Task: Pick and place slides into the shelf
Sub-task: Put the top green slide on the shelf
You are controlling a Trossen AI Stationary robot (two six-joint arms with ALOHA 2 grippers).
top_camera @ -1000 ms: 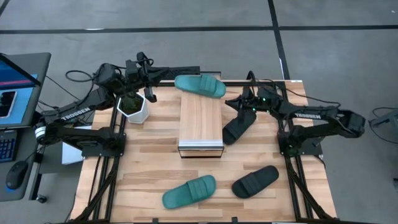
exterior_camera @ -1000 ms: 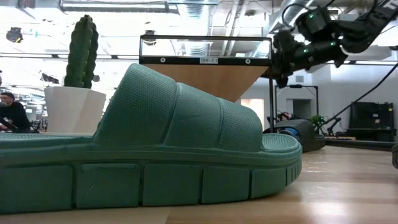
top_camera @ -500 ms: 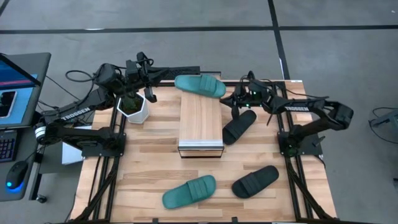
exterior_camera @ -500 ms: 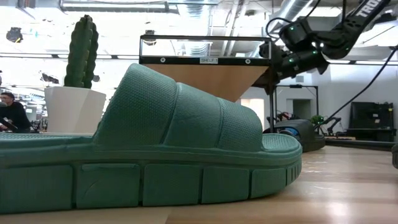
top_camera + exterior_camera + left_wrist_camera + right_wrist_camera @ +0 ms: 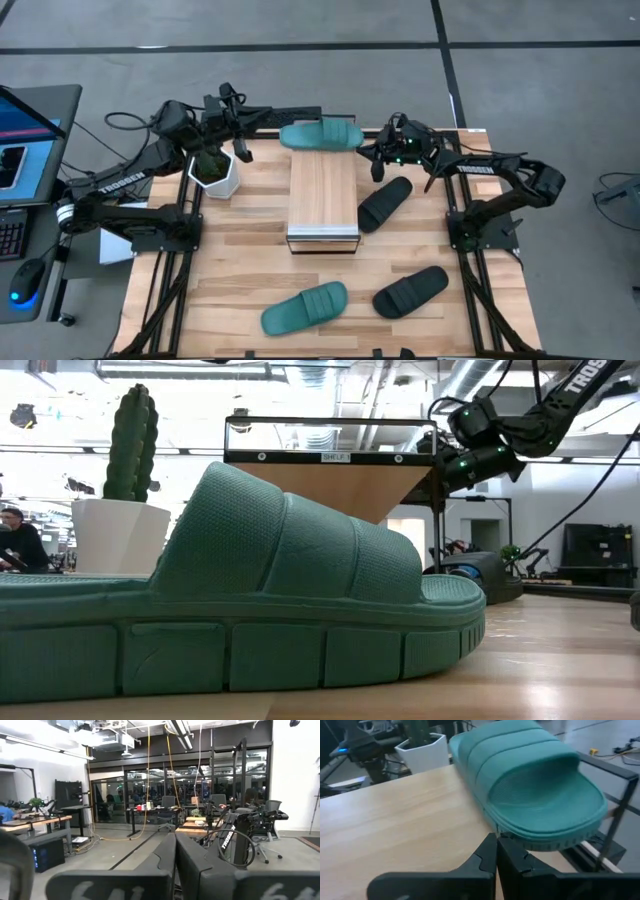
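Note:
The shelf (image 5: 324,195) stands mid-table, with a light wood top and a silvery near edge. One teal slide (image 5: 321,135) lies across its far end, sole down on the wood. My right gripper (image 5: 496,842) is shut and sits just right of that slide (image 5: 374,157). A black slide (image 5: 385,203) lies on the table right of the shelf. Another black slide (image 5: 410,290) and the second teal slide (image 5: 303,307) lie near the table's near edge. My left gripper (image 5: 175,851) is shut and waits at the far left, pointing level over the table's far edge. My right gripper has its shut fingertips against the teal slide's sole edge (image 5: 512,836), under the strap end. It comes from the table's right, slanting down. The slide stays flat on the shelf top, not lifted.
A white pot with a cactus (image 5: 213,170) stands left of the shelf's far end. The near teal slide (image 5: 240,600) fills the low view's foreground. A laptop (image 5: 25,140) sits left of the table. Bare planks (image 5: 240,230) lie on the shelf's left.
My right gripper has moved from above the black slide toward the far edge and left, to the teal slide on the shelf. That slide has turned about from slanted to lying nearly square across the shelf's far end.

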